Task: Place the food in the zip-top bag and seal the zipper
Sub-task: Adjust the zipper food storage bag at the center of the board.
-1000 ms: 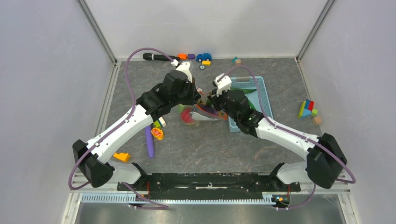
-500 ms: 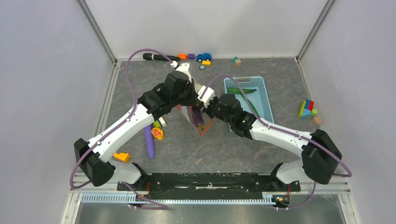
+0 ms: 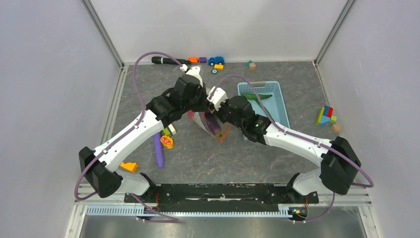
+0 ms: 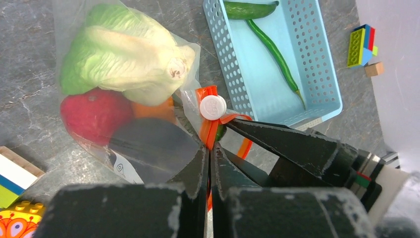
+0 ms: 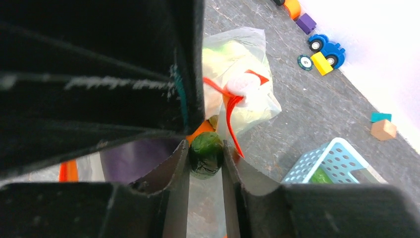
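1. The bag (image 4: 69, 20) is clear, crinkly plastic with a white label (image 4: 125, 168). It sits about mid-table, just left of the basket and right between the two grippers.
2. The zipper (image 4: 207, 130) is a thin orange-red strip along the bag's mouth, with a round white slider (image 4: 213, 107) on it. The strip looks bunched and looped, not straight.
3. Packed together inside the bag are a ribbed pale green cabbage (image 4: 119, 52), a round red piece (image 4: 94, 113), a bit of an orange piece (image 4: 153, 109) and a smooth dark purple eggplant (image 4: 148, 144).
4. The left gripper (image 4: 209, 148) has its fingers pressed together, pinching the zipper just beside the slider.
5. The right gripper (image 5: 205, 146) is empty and opening in front of a dark green piece (image 5: 206, 157), roundish and a bit bumpy, at the bag's mouth right next to the zipper. Can't tell if it's actually inside yet.
6. The basket (image 4: 233, 84) is light blue plastic, rectangular, with holes all over. It holds a green cucumber (image 4: 250, 9) at the far end and a long skinny green pod (image 4: 275, 49).
7. The table (image 3: 257, 148) is grey with a marbled stone look.
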{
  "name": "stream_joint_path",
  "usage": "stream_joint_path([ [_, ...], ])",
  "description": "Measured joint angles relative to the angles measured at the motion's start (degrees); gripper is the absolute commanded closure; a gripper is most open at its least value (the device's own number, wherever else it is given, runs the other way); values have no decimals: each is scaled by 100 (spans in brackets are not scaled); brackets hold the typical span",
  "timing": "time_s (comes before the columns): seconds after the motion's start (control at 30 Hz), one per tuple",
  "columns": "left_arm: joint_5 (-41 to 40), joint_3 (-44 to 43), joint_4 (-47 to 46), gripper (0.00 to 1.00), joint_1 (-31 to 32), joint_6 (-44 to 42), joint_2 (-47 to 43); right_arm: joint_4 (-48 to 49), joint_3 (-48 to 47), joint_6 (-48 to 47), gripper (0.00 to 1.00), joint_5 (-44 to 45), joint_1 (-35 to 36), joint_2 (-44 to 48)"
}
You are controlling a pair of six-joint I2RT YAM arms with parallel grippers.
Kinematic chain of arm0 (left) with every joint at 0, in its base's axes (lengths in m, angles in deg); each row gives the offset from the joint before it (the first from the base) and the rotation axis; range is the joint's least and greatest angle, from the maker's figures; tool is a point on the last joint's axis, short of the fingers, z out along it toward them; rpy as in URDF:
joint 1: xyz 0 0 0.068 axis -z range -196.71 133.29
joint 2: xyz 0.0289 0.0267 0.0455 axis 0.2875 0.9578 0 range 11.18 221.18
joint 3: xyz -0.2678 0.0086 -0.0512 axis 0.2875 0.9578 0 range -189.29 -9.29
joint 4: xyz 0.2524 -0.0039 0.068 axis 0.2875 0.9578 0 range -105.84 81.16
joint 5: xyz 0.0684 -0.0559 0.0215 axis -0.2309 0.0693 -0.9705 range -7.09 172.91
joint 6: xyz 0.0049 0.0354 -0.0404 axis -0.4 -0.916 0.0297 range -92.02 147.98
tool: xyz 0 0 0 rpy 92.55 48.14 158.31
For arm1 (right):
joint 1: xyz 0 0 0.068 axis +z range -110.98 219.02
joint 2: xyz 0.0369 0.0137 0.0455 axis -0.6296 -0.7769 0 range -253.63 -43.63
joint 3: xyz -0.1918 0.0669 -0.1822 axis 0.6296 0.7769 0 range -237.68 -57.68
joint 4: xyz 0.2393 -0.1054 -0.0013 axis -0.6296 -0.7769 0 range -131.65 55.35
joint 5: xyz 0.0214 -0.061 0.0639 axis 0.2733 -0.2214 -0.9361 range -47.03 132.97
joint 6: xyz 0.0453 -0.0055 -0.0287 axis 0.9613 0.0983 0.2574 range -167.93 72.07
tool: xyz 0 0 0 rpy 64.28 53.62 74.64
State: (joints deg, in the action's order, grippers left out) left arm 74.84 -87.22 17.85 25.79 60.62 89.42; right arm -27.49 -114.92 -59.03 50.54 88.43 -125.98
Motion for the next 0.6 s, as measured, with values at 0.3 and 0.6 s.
stream_joint_path([
  [0.3, -28, -164, -212, 98, -61, 339, 11, -699, 0, 68, 19, -404, 0, 846],
  [0.6, 118, -173, -212, 98, -190, 356, 74, -728, 0, 293, 2, -612, -81, 1899],
])
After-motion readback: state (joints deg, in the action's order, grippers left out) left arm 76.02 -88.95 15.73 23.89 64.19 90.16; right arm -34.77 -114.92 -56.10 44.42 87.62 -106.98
